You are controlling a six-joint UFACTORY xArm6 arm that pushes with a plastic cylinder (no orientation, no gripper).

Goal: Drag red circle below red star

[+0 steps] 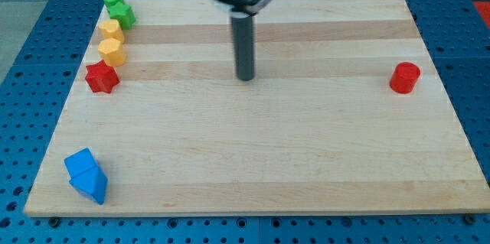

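The red circle stands near the board's right edge, at mid height. The red star lies at the board's left edge, at about the same height. My tip rests on the board near the top centre, roughly midway between the two, far from both and touching no block.
Above the red star, two yellow blocks and two green blocks run in a line up the left edge. Two blue blocks sit together at the bottom left corner. The wooden board lies on a blue perforated table.
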